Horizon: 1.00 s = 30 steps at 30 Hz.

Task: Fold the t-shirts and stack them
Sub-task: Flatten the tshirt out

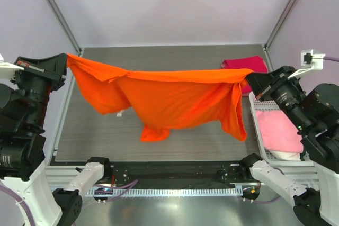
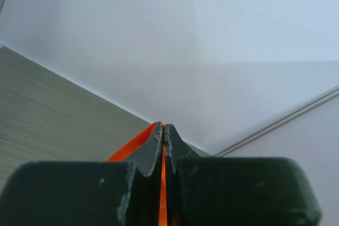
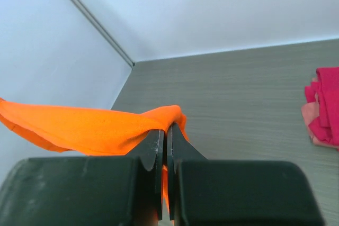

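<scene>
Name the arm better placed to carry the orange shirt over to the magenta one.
Right, probably. The right tool is shut on the orange shirt beside the magenta shirt at the far right; the left tool clamps the opposite end.

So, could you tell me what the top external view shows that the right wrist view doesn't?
Top external only: the bright orange cotton t-shirt stretched whole between the left end effector and right end effector, and the white plastic lattice basket of pale pink shirts. Right wrist only: its fingers shut on the orange cloth, close up. Both: the orange t-shirt, the folded magenta-red shirt and the grey table.
</scene>
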### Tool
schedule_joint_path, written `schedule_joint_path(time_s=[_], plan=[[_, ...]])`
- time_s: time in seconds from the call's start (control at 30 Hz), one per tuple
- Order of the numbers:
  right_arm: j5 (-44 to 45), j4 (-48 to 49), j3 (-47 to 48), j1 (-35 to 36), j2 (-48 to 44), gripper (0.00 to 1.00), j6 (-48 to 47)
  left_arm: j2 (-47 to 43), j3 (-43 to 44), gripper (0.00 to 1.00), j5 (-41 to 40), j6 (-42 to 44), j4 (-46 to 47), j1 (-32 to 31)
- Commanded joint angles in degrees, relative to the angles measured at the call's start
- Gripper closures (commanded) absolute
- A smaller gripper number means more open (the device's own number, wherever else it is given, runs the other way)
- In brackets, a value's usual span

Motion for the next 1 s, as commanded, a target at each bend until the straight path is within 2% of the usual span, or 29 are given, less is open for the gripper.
schedule_joint_path(time_s=[0.0, 0.13, 0.3, 0.37, 0.5, 0.63, 0.83, 0.93, 0.97], plan=[[-4.2, 1.1, -3.9, -0.3, 2.9, 0.99, -1.9, 2.8, -1.8, 1.00, 1.8, -0.6, -1.0, 0.3], [-1.8, 4.0, -6.8, -0.2, 5.9, 0.99, -2.9, 6.6, -5.5, 1.00, 3.1, -1.1, 2.9, 0.2], [-8.7, 8.7, -9.6, -0.2, 8.1, 0.99, -3.2, 5.8, -5.5, 1.00, 2.0, -0.2, 3.6, 0.3], [-10.4, 10.0, -11.0, -0.2, 6.9, 0.99, -3.3, 4.6, -3.0, 1.00, 1.2, 1.5, 2.6, 0.2], [-24.8, 11.9, -12.5, -0.2, 4.6, 0.99, -3.3, 4.1, 7.1, 1.00, 2.7, 4.4, -3.0, 0.2], [-31.0, 13.1, -15.1, -0.2, 1.3, 0.99, -0.4, 2.3, 12.5, 1.00, 4.4, 4.2, -3.3, 0.2], [-32.6, 14.5, -16.9, -0.2, -3.5, 0.99, 3.2, 5.2, 18.1, 1.00, 6.9, 1.8, -3.5, 0.2], [-29.0, 13.4, -16.7, -0.1, -4.2, 0.99, 4.0, 7.1, 16.6, 1.00, 7.3, 0.6, -1.6, 0.2], [-24.9, 12.6, -16.9, -0.3, -3.9, 0.99, 4.0, 7.5, 15.6, 1.00, 7.1, 0.4, -0.7, 0.3]])
